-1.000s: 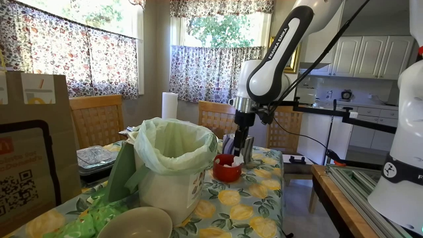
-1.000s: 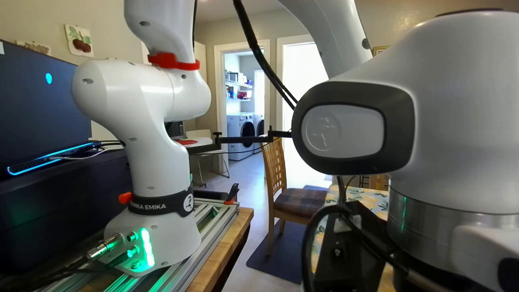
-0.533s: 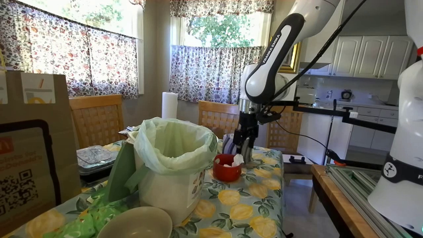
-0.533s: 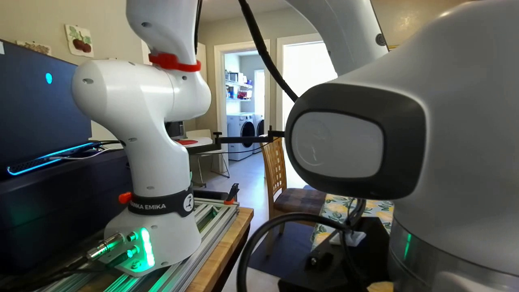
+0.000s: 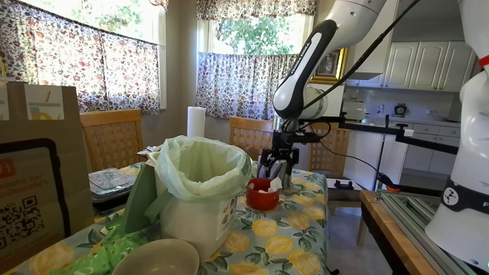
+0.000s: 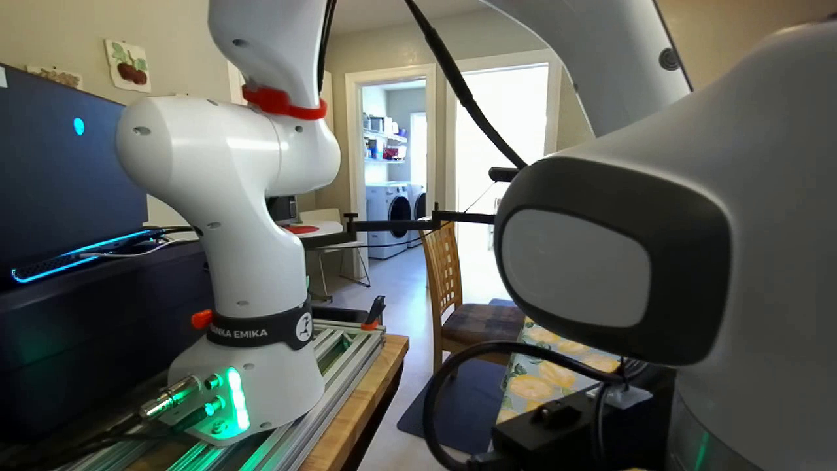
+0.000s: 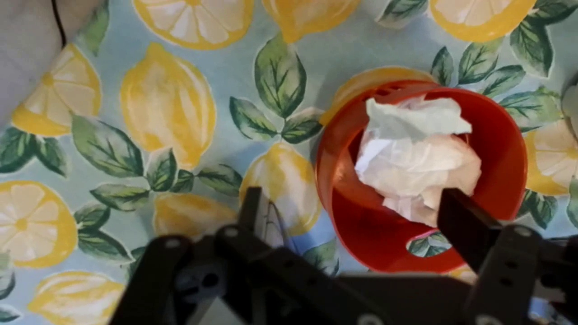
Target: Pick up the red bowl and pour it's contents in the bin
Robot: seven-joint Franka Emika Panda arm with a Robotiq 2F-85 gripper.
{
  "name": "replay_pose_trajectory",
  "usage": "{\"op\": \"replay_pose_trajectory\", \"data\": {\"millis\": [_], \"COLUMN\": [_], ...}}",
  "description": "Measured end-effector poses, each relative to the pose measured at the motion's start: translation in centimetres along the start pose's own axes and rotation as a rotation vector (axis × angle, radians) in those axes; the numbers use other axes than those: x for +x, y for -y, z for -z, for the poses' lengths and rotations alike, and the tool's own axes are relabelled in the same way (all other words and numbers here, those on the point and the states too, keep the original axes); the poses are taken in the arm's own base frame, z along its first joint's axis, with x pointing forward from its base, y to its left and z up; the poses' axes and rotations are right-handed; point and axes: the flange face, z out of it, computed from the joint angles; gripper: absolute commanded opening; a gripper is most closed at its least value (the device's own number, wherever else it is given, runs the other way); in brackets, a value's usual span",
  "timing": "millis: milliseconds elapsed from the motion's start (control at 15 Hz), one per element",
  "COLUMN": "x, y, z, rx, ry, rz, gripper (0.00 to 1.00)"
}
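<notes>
A tabletop point(image 5: 290, 214) covered in pale blue cloth point(image 7: 235, 72) with a lemon-and-leaf print carries a small round bright red plastic bowl point(image 5: 263, 199) holding crumpled white paper point(image 7: 417, 162), near a large white bucket-like bin point(image 5: 191, 225) lined with a translucent pale green plastic bag point(image 5: 208, 191). The black fingers point(image 7: 465, 221) are spread; in the wrist view 1 overlaps the red bowl and 1 the cloth beside it, contact unclear. A wide round grey-beige bowl point(image 5: 158, 258) lies near the bin. Light wooden chairs point(image 5: 109, 143) with woven backs stand before 2 windows point(image 5: 259, 34) hung with floral curtains point(image 5: 244, 84). In an exterior view, a white-framed doorway point(image 6: 353, 144) opens onto white front-loading appliances point(image 6: 382, 226).
</notes>
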Motion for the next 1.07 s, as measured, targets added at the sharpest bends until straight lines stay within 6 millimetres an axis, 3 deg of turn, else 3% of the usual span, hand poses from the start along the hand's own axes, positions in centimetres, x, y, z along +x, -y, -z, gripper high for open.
{"op": "replay_pose_trajectory", "data": {"millis": [600, 667, 733, 1067], "x": [1.0, 1.1, 1.3, 1.6], "y": [1.3, 1.5, 1.7, 2.2], "z": [-2.5, -2.7, -2.9, -4.0], "rx": [-0.034, -0.036, -0.039, -0.051], "ry": [0.051, 0.054, 0.057, 0.068], "rz": [-0.113, -0.116, -0.119, -0.12], "gripper": [1.0, 0.94, 0.74, 0.33]}}
